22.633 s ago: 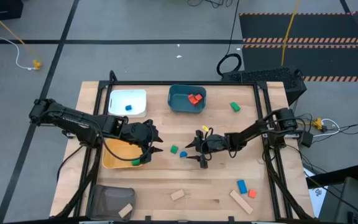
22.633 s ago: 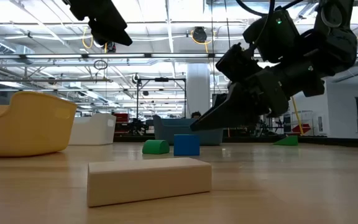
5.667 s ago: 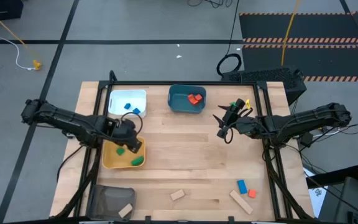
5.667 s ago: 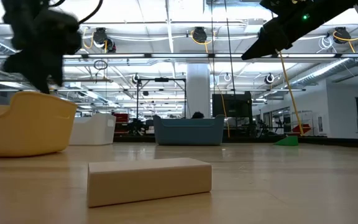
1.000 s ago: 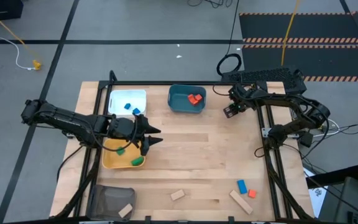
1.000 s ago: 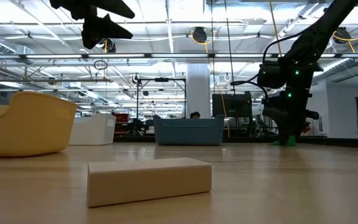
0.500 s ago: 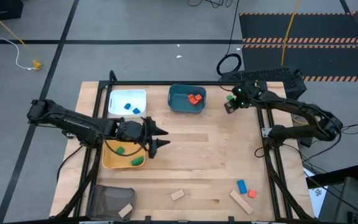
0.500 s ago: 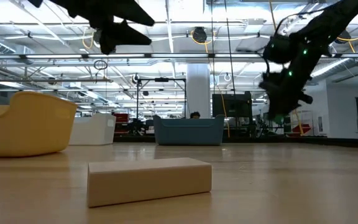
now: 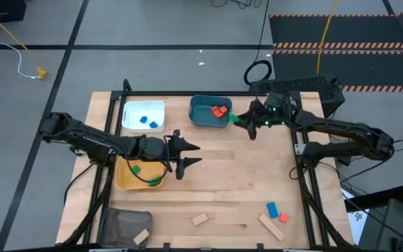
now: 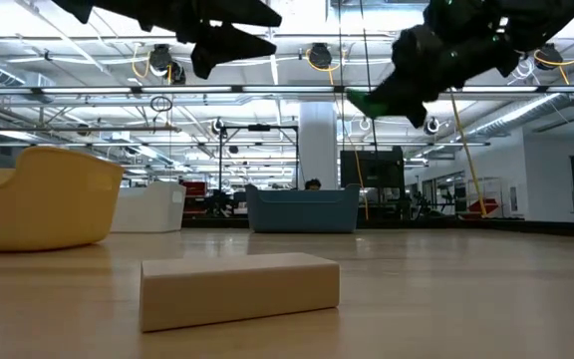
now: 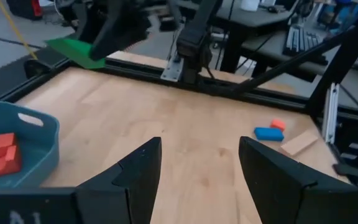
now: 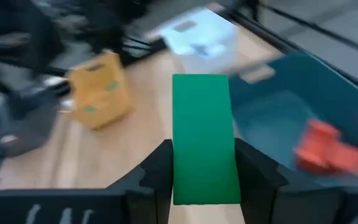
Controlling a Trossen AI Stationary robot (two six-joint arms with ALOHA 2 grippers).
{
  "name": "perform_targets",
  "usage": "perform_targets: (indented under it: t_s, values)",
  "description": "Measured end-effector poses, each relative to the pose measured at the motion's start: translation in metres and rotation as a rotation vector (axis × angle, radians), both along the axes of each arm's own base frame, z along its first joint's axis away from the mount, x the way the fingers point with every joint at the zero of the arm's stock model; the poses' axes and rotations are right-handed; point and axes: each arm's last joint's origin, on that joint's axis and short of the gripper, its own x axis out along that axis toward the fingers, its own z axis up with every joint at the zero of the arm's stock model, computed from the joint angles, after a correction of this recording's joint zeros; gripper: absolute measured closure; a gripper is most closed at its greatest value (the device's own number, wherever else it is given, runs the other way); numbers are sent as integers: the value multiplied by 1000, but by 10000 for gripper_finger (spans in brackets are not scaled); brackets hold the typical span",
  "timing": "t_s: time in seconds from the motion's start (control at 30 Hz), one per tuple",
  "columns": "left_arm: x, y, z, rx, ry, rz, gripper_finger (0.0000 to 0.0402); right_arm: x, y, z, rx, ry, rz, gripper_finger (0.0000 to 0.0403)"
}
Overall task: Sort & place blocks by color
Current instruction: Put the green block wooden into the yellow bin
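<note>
Green shows in three places: you have one green block (image 9: 238, 119) clamped in the right claw (image 9: 243, 122), raised off the surface (image 9: 243, 175) just at three o'clock of the teal tray (image 9: 200, 120), and two green blocks (image 9: 135, 169) in the yellow tray (image 9: 122, 182). Two red blocks (image 9: 220, 110) lie in the teal tray, two blue ones (image 9: 147, 121) in the white tray (image 9: 133, 110). Toward five o'clock, one blue block (image 9: 272, 208), one orange block (image 9: 284, 218) and a tan block (image 9: 271, 227) sit close together; another tan piece (image 9: 199, 219) lies at six o'clock, one more in the mesh bin (image 9: 121, 227). Your left claw (image 9: 191, 155) hangs empty, fingers spread, beside the yellow tray. No writing is legible.
</note>
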Motion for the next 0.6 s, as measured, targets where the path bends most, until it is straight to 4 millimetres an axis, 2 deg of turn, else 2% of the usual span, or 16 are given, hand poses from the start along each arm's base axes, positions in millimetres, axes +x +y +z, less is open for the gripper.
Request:
perform_targets:
  t_s: [0.2,0.37,0.47,0.6]
  values:
    - [0,-1,0,70,10,-19,186,18,26,11,-60,-141,198,282]
    - [0,-2,-1,124,17,-36,186,27,44,15,-38,-202,303,281]
    - [0,-2,1,95,-6,-29,186,32,54,15,-58,-230,350,282]
    - [1,-1,8,2,-85,-9,186,38,66,19,-203,-302,437,282]
